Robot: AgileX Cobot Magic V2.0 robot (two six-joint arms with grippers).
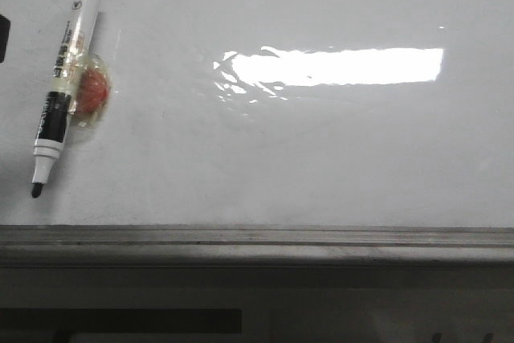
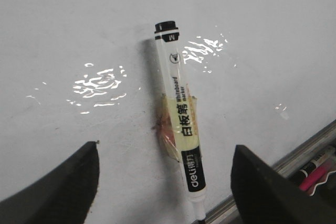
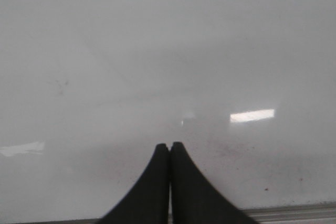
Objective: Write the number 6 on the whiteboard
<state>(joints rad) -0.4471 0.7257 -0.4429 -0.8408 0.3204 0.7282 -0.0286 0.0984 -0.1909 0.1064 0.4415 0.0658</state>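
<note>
Marker (image 1: pixel 66 78) was the thing to watch, operator: it lay flat on the whiteboard (image 1: pixel 321 158) in the upper left of the front frame, cap end up near the top edge and bare nib down at lower left, so its long axis ran steeply, tilted a little off vertical. A lump of clear tape with something reddish (image 1: pixel 92 95) clung to the barrel at mid-length, on its right side in that frame.

You had no number 6 anywhere; the white surface showed only the glare patch (image 1: pixel 337 66) at centre right and the grey ledge (image 1: pixel 257 238) across the lower part of the frame.

In the left wrist frame, your left gripper (image 2: pixel 168 182) stood with its fingers (image 2: pixel 63 182) spread wide, one at lower left and one at lower right, and the marker's lower barrel sat between them, not touching either. Its axis ran roughly up the frame, across the line joining the two fingers, which I judged a fair line-up for closing on the barrel.

Your right gripper (image 3: pixel 169 182) showed its two fingers pressed together at the bottom centre of its frame, holding nothing, over bare board with no marker in sight. So the left arm was plainly the nearer one, and the pick-up looked not yet made.
</note>
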